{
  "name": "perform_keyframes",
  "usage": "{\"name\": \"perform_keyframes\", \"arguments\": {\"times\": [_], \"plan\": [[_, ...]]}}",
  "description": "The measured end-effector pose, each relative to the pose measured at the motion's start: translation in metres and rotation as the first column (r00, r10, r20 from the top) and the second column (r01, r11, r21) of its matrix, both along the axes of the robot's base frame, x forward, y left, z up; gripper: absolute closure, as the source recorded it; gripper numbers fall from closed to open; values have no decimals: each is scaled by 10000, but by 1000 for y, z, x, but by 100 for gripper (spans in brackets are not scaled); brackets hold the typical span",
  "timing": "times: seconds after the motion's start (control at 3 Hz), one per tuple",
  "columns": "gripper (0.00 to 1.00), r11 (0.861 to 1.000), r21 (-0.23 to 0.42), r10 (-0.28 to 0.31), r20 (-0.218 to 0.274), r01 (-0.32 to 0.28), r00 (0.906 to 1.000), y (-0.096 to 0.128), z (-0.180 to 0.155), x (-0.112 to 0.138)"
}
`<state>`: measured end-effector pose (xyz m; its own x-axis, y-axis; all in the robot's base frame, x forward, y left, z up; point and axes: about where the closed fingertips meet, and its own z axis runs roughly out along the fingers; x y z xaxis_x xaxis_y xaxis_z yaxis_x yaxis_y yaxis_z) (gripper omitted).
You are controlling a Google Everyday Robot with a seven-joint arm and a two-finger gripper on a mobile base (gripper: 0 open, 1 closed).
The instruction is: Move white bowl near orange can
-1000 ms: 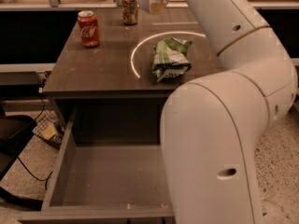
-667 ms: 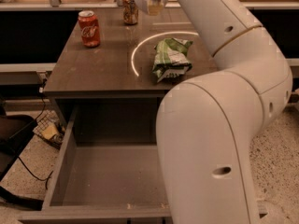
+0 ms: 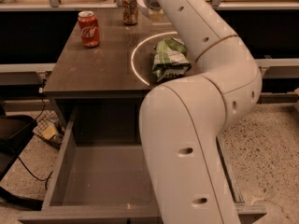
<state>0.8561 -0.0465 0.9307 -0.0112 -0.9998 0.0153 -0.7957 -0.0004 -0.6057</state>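
The orange can [image 3: 130, 8] stands at the far edge of the dark table [image 3: 98, 64]. Just right of it, a sliver of the white bowl [image 3: 139, 0] shows past my arm; the rest of the bowl is hidden. My gripper [image 3: 154, 12] is at the far end of the arm, right over the bowl and close to the orange can, mostly covered by my own wrist. I cannot tell whether the bowl rests on the table or is lifted.
A red cola can [image 3: 88, 28] stands at the table's far left. A green chip bag [image 3: 170, 59] lies mid-table inside a bright ring of light. An open grey drawer [image 3: 107, 171] juts out below the table's front edge. My big white arm [image 3: 201, 125] fills the right.
The arm's far end, with the white bowl's edge, has moved down toward the table. The cans and the chip bag have not moved.
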Motion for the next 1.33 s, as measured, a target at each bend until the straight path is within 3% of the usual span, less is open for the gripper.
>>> {"name": "perform_keyframes", "arguments": {"times": [0.33, 1.33], "plan": [[100, 9994, -302, -145, -242, 138, 9996, -5, -29, 20], [100, 9990, -389, -201, -48, 199, 9998, 2, -52, 40]]}}
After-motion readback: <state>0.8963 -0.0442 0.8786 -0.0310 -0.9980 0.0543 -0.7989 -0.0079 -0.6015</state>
